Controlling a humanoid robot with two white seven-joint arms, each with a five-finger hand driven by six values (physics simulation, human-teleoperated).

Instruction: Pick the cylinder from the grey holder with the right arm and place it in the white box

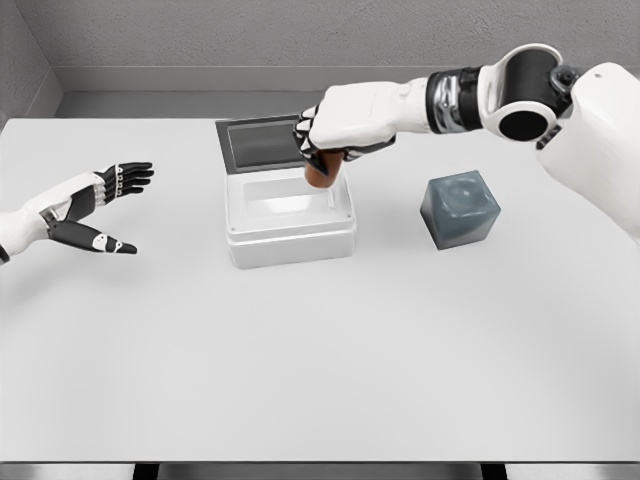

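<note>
While the right hand (335, 130) is curled around the brown cylinder (320, 173), gripping its upper part from above, the job looks more than half finished. The cylinder is out of the grey holder (460, 208), which sits apart on the table (320, 360) to the right with nothing showing in its top. The cylinder hangs over the far right part of the white box (290, 215), its lower end at or just inside the rim; whether it touches the box floor cannot be told. What remains, by my reading, is to lower it fully and let go.

The cylinder stands roughly upright, its long axis near vertical, perhaps leaning a little, with the lower end pointing down into the box. Only the bottom portion is visible below the fingers. The box lid (258, 143) stands open behind it.

The left hand (100, 205) rests above the table at the left edge, fingers spread and empty.
</note>
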